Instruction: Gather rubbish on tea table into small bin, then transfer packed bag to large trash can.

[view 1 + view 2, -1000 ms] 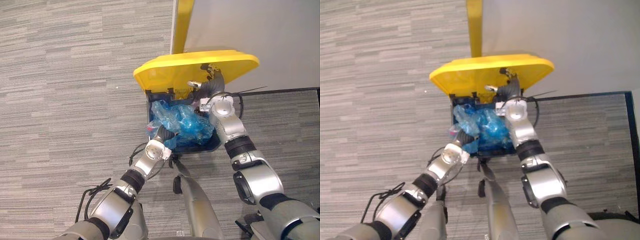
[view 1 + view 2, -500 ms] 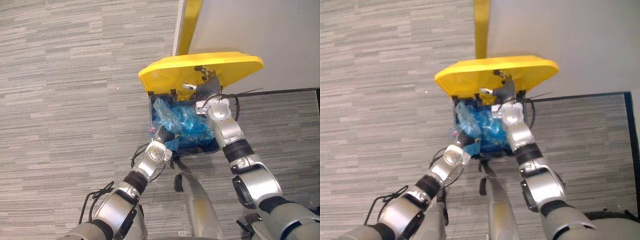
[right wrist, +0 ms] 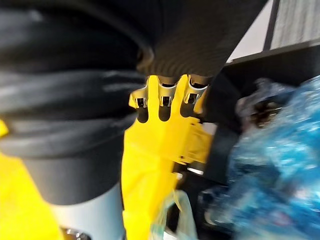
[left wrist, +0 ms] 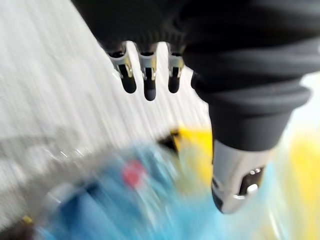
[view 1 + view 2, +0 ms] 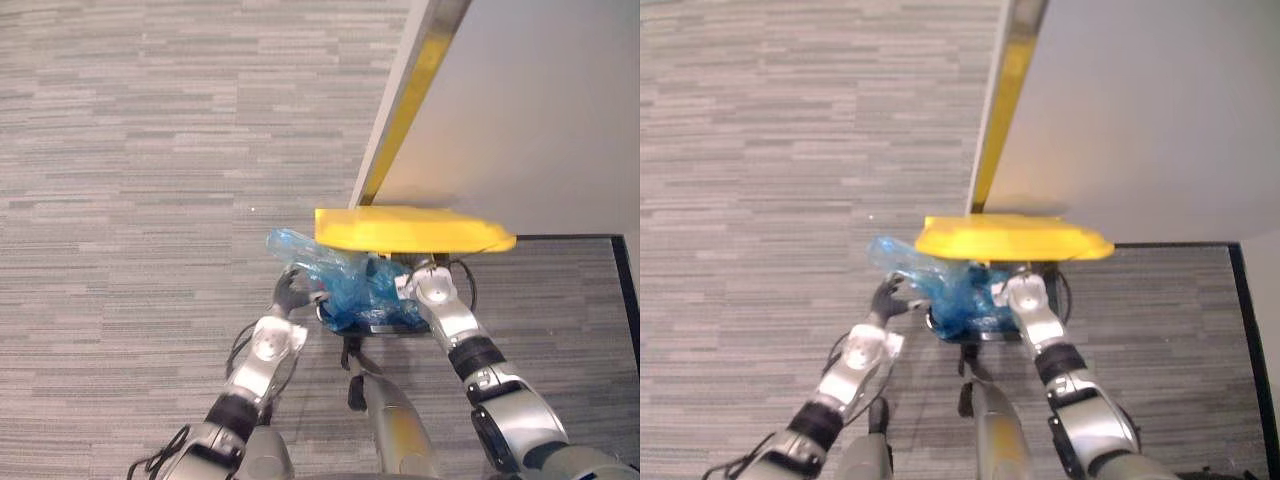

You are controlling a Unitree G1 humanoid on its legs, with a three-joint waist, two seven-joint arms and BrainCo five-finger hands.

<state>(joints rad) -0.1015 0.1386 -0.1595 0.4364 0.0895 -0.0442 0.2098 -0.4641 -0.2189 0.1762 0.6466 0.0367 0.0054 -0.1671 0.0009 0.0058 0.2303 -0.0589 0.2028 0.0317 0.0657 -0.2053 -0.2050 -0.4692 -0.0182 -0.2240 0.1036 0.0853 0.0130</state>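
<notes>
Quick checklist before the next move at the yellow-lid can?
1. Blue bag fully inside large trash can: not ok, part of it bulges out over the can's left side.
2. Yellow lid shut: not ok, it stands steeply tilted behind the bag.
3. Left hand free of bag: ok, open, nothing in it.
4. Right hand clear of lid: not ok, open, under the lid.
5. Bag tied: cannot tell.

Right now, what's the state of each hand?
Left hand: open, fingers straight beside the blue bag, holding nothing.
Right hand: open, fingers straight at the yellow lid's underside.
</notes>
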